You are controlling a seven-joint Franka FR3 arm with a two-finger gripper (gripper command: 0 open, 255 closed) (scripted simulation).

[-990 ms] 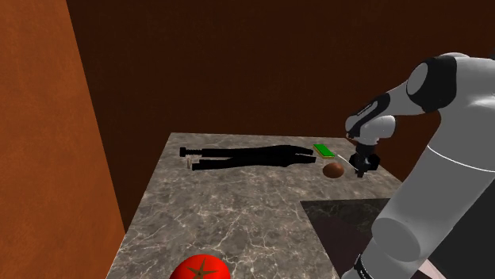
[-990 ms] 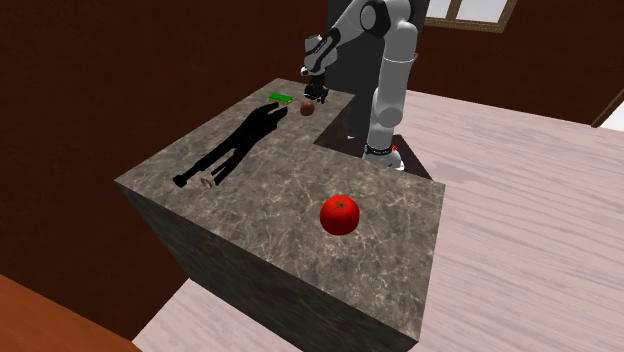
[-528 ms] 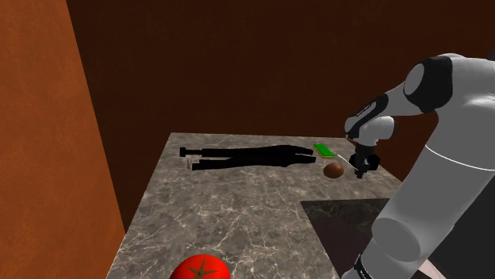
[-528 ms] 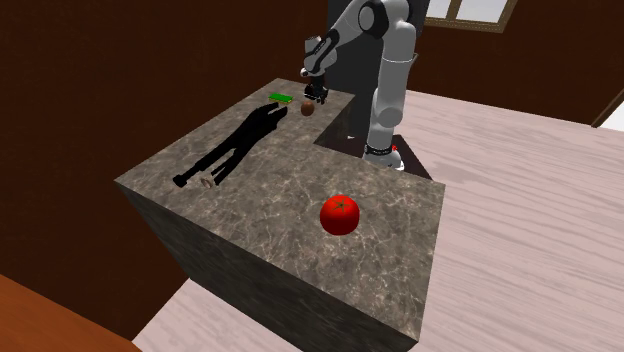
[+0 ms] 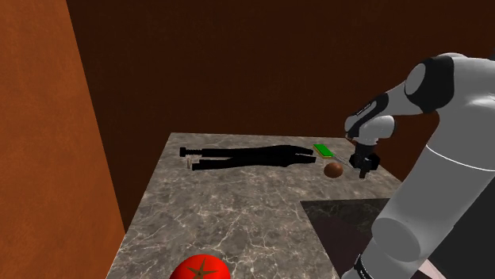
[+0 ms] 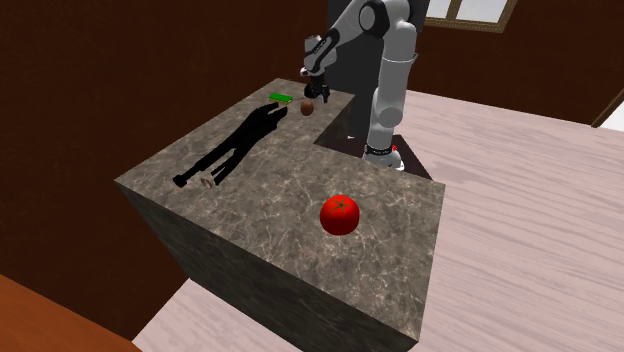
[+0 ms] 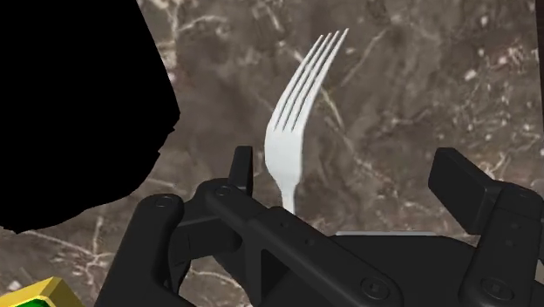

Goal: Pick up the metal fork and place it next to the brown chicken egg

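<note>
The pale metal fork [image 7: 292, 131] lies on the marbled counter [image 5: 238, 206], tines pointing away from the hand. My black gripper [image 7: 349, 167] stands open over its handle, one finger [image 7: 241, 170] close beside the fork, the other [image 7: 462, 179] well apart from it. Neither finger clasps it. In the shoulder view the gripper [image 5: 363, 166] hangs low just right of the brown egg [image 5: 334, 170]. The second exterior view has the gripper [image 6: 320, 95] just behind the egg [image 6: 308, 108] at the counter's far end.
A flat green block [image 5: 323, 150] lies behind the egg. A long pure black shape [image 5: 246, 157] stretches across the back of the counter. A red tomato [image 5: 200, 269] sits at the near edge. A dark inset panel [image 5: 341, 222] lies by the stand.
The fingers have parted and let go of the fork. The arm has hardly moved.
</note>
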